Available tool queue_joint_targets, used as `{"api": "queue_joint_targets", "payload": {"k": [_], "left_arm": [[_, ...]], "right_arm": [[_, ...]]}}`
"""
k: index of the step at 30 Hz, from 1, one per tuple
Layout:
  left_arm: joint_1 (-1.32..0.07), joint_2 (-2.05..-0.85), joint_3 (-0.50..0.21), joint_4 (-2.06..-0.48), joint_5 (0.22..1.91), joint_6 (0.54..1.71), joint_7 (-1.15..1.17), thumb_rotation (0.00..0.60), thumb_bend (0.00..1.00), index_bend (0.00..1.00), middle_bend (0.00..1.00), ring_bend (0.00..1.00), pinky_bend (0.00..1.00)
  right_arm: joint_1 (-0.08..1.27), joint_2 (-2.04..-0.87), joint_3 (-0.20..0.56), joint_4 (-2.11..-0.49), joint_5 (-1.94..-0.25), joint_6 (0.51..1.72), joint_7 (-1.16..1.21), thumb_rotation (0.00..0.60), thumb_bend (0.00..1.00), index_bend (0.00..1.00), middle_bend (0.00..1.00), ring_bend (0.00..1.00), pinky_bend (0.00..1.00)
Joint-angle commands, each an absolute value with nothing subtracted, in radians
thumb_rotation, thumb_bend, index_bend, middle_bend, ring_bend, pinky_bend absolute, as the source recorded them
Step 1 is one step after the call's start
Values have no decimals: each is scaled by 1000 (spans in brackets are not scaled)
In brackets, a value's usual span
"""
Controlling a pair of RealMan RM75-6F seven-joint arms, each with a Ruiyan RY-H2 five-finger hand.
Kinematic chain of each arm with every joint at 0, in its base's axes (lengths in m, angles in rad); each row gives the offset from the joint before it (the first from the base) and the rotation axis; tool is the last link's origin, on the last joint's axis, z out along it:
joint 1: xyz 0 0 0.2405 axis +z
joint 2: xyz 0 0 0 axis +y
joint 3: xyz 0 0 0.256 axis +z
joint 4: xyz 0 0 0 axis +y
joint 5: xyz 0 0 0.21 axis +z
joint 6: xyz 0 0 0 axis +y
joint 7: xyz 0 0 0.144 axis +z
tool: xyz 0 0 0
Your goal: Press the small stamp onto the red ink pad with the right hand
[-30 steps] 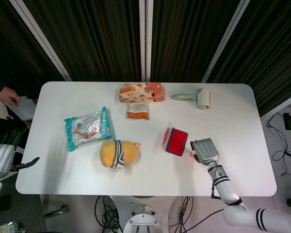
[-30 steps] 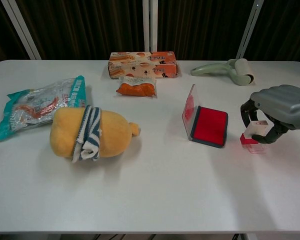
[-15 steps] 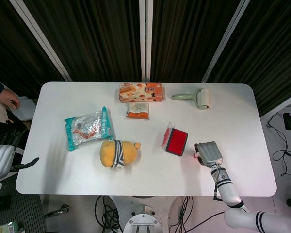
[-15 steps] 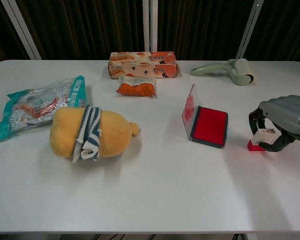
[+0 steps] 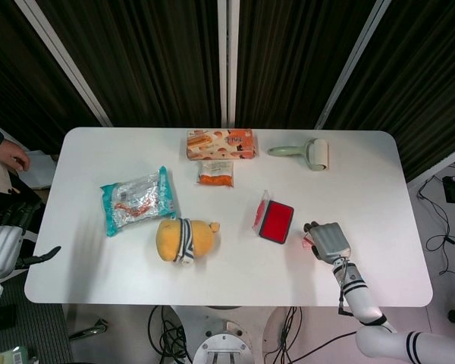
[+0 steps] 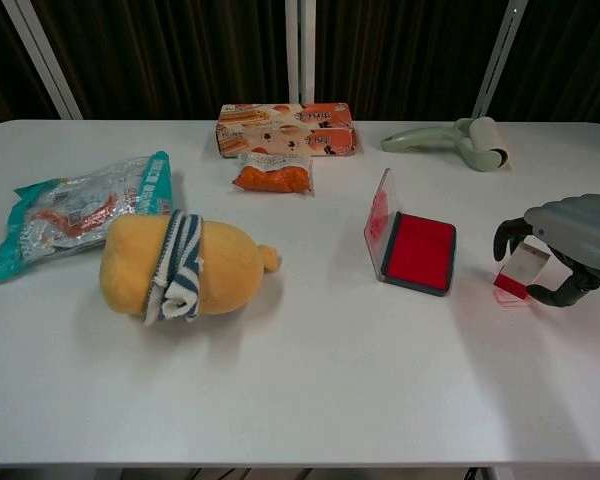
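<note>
The red ink pad (image 5: 276,221) (image 6: 418,252) lies open right of the table's centre, its clear lid standing up on its left side. To its right, my right hand (image 5: 330,239) (image 6: 570,235) hovers low over the table. The small stamp (image 6: 520,275) (image 5: 309,243), a clear block with a red base, tilts between this hand's fingers and thumb, and its red end is down at the table top. Stamp and pad are apart. My left hand (image 5: 4,243) hangs off the table's left edge, fingers apart, holding nothing.
A yellow plush toy (image 5: 186,240) (image 6: 185,265) lies left of the pad, a teal snack bag (image 5: 136,201) further left. At the back are an orange box (image 5: 221,143), an orange packet (image 5: 214,174) and a green lint roller (image 5: 307,152). A person's arm (image 5: 7,155) shows at far left.
My right hand has drawn away from the ink pad, right and towards the table's front edge, taking the stamp with it. The stamp, upright before, now leans over.
</note>
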State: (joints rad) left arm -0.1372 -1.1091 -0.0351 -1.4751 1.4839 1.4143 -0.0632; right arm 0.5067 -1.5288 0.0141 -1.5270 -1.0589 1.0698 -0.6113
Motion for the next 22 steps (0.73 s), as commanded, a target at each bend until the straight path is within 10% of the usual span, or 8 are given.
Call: {"api": "queue_joint_targets", "payload": {"k": [1,7,12,14,17,22], "left_arm": [[-137,-1109,-35,-1475,1484,1415,-64,331,121,74,196,118,199],[-134,-1108,-35,-1475,1484,1419,-64,331,121,74,196,118,199],[-132,-1103,-36,-1483,1485,1425,-62,331,121,74,195,118,199],[-133,-1096,-37,-1491,1487,1426,-57,331,121,74,195,118,199],[-135,-1088,-41,-1500,1486,1429,-53,331,121,74,194,118,199],[-139,-1084,-48,-1505,1484,1430,-46,331,121,74,194,118,199]], "right_arm": [[504,-1521,12,-1536,-1064,1073,-611,600,276,296,311,776,951],[479,-1484,17,-1581,-1110,1128,-570,600,237,25,180,771,944],[400,-1412,5,-1612,-1260,1291,-451,600,183,0,89,642,896],[359,-1376,-13,-1603,-1325,1359,-387,600,163,0,23,279,619],[306,-1336,-22,-1576,-1373,1445,-340,600,131,0,0,2,70],[264,-1288,-9,-1578,-1351,1458,-274,600,120,0,0,0,0]]}}
